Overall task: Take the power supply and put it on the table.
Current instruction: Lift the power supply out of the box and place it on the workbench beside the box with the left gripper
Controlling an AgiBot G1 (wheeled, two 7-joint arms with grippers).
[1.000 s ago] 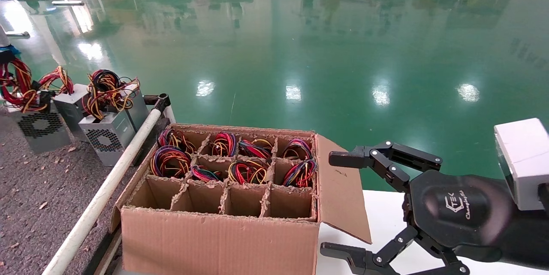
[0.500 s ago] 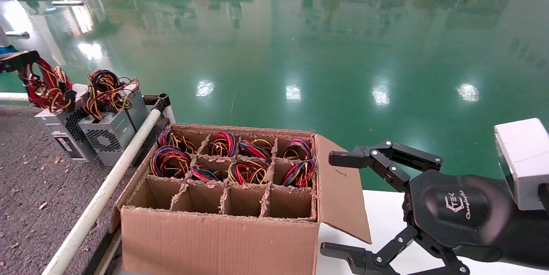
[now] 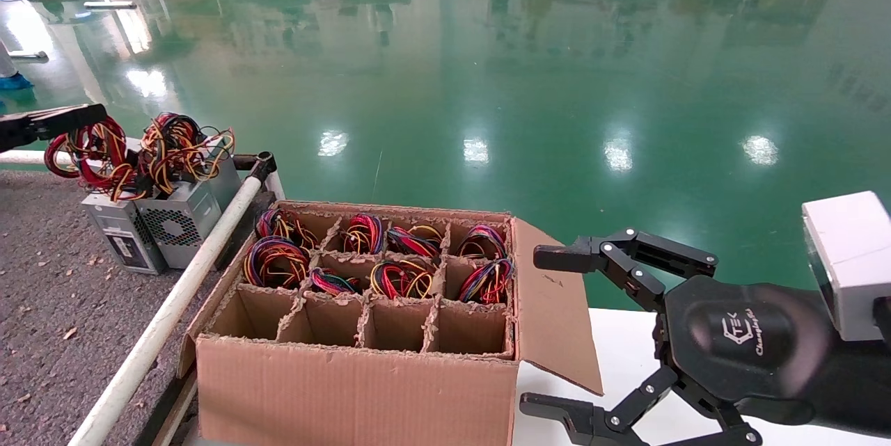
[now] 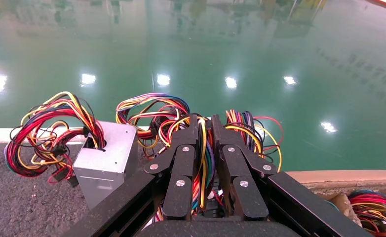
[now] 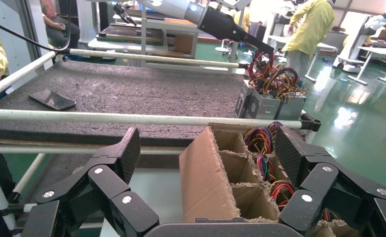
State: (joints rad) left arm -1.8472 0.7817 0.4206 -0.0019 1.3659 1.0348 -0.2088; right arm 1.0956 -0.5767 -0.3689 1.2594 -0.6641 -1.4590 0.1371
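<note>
Surface: the table (image 3: 49, 307) is dark grey and gritty, speckled with small bits, edged by a white pipe rail (image 3: 167, 314).
Room: glossy green floor (image 3: 487, 84) mirroring ceiling lights.
Power supply (image 3: 122, 237): stands on the table at its far corner, touching a second grey unit (image 3: 182, 213) with a round fan grille.
Left gripper (image 4: 207, 131): directly above the power supply, fingers pinched together on its red, yellow and black wire bundle (image 3: 94, 154).
Right gripper (image 3: 550, 331): parked over the white tabletop (image 3: 619, 348) beside the cardboard box (image 3: 362, 376), jaws spread wide, holding nothing.
Box: 12 divided cells, 8 holding wire coils.
</note>
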